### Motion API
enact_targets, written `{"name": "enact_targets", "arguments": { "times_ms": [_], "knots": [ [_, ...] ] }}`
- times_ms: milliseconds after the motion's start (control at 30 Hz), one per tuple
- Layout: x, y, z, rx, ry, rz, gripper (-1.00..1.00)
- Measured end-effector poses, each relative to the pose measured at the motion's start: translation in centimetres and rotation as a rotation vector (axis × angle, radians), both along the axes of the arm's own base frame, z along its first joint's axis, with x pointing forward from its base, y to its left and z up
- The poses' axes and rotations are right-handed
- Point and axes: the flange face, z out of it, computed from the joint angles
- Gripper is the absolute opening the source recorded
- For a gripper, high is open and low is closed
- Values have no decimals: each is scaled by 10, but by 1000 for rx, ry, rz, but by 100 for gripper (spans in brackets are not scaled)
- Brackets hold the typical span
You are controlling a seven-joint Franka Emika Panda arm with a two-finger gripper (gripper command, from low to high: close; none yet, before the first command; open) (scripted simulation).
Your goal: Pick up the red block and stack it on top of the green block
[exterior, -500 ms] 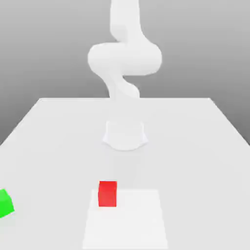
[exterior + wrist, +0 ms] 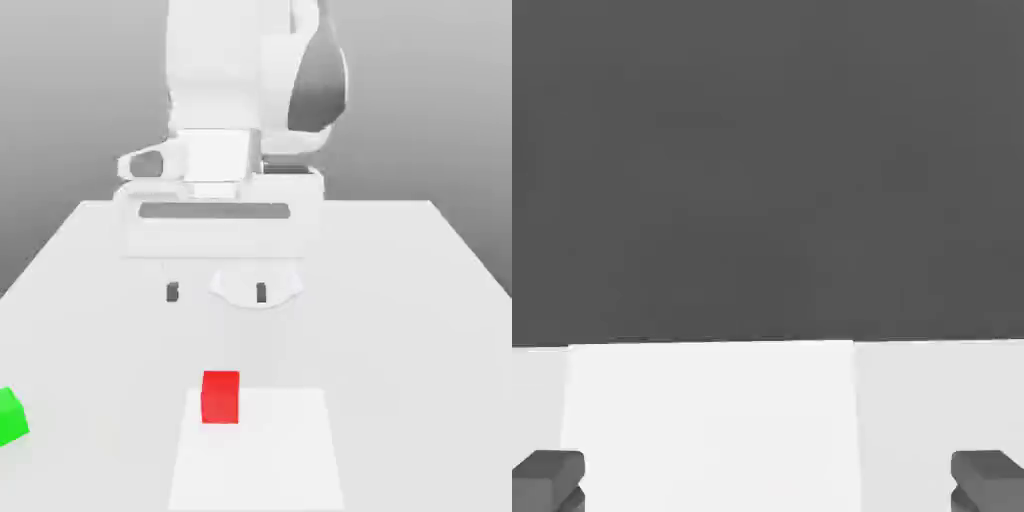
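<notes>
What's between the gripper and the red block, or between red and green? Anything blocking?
Nothing visible. The gripper hangs open above the table, with only bare surface between it and the red block. The green block sits at the exterior view's left edge, partly cut off; only bare table lies between the two blocks.

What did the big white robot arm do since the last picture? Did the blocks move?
The white robot arm swung forward and down, so its open gripper now hangs above the table, behind the small red cube. It holds nothing. The red cube and the small green cube stayed put.
</notes>
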Motion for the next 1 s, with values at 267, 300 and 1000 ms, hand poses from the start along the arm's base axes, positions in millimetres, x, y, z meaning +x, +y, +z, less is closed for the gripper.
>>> {"name": "enact_targets", "arguments": {
  "times_ms": [267, 300, 1000],
  "knots": [
    [-40, -4, -123, 3, 140, 3, 0],
    [-41, -4, -132, 2, 140, 3, 0],
    [-11, -109, -63, 37, 139, -466, -100]
  ]
}}
